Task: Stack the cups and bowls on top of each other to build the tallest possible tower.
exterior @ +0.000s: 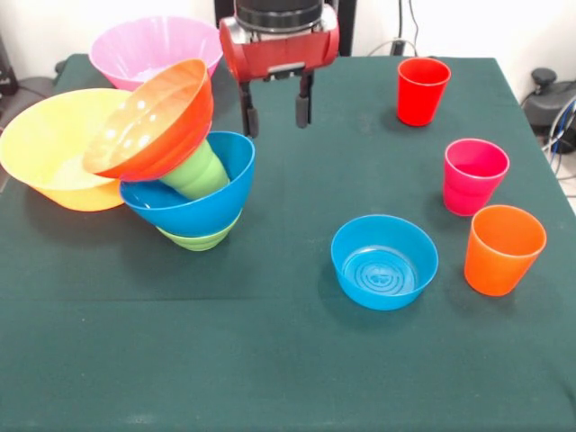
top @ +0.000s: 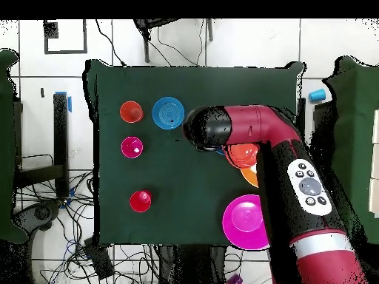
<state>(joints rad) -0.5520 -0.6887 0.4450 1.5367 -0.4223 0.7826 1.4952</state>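
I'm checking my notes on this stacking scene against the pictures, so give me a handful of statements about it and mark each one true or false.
1. The shallow orange-red bowl sits level on the tower. False: it tilts sharply, perched on the light green cup.
2. The light green cup stands inside the wide blue bowl. True.
3. The claw is shut on the red cup. False: it hangs open and empty, apart from that cup.
4. The small translucent blue bowl stands alone, upright on the table. True.
5. The orange cup is stacked inside the magenta-pink cup. False: they stand side by side, apart.
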